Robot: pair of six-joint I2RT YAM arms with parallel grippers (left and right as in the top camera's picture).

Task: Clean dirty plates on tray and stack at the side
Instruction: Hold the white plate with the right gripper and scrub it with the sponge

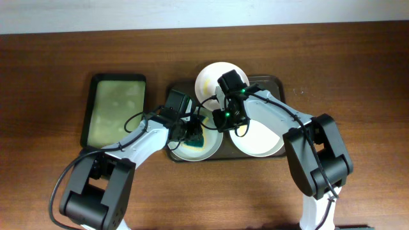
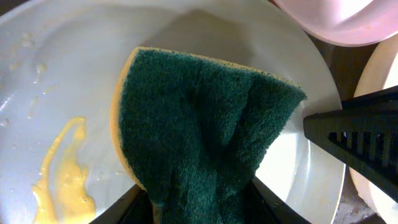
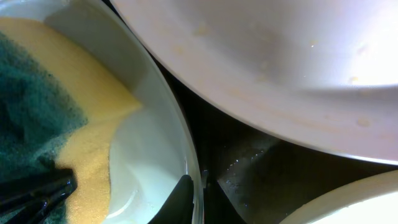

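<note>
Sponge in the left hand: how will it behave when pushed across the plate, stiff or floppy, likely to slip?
Probably soft and floppy: the sponge bends and creases where the left hand pinches it. Its soft yellow face should drag on the plate rather than slide, though the yellow smear may let it skid.

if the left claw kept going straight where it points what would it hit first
The left claw grips a sponge, so the sponge leads; it would press into the yellow-smeared plate just beyond, if not touching already. Depth is unclear.
</note>
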